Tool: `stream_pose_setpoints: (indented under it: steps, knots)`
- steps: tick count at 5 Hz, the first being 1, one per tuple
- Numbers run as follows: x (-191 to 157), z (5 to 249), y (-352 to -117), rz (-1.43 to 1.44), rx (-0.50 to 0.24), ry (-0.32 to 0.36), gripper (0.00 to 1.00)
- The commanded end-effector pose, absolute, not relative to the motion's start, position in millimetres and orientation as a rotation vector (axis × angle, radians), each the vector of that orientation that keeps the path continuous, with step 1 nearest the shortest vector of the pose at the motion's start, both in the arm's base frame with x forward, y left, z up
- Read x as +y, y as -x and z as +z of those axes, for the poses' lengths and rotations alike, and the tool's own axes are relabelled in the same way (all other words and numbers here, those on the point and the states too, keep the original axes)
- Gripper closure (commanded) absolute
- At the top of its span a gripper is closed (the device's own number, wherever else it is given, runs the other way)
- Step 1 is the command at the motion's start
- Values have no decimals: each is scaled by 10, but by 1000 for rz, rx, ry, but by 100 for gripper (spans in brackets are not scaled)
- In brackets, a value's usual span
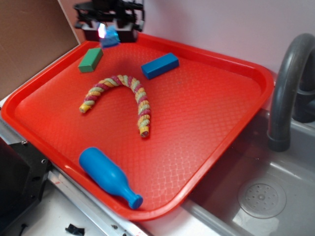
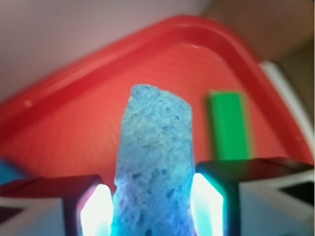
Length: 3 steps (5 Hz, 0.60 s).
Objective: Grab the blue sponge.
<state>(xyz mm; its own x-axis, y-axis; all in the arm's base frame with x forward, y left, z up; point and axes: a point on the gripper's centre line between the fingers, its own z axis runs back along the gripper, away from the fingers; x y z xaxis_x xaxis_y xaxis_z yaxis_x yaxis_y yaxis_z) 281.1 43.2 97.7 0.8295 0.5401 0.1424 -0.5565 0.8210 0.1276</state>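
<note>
Blue sponge (image 2: 153, 167) clamped between the gripper (image 2: 152, 206) fingers at the tray's (image 1: 256, 73) far-left corner; firm, centred pinch advisable.

red tray (image 1: 221, 123) lies on the surface beside a grey sink (image 1: 275, 196) at right | far left on it: green block (image 1: 90, 59) | far centre: dark blue block (image 1: 160, 65) | middle: curved striped rope (image 1: 129, 93) | near left: blue bottle toy (image 1: 107, 176) on its side

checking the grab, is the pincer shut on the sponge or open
Shut on the sponge: the wrist view shows the pincer with a finger pressed against each side of it, above the tray.
</note>
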Motion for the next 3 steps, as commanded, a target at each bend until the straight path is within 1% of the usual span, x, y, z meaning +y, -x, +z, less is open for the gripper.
stream_pose_setpoints:
  steps: [1,2,3]
  knots:
    - [138,1486,-2338,451,-83,-35,100]
    - [54,1589,-2146,414,-106,-2,100]
    - [-97,1650,-2083,370,-125,-64,100]
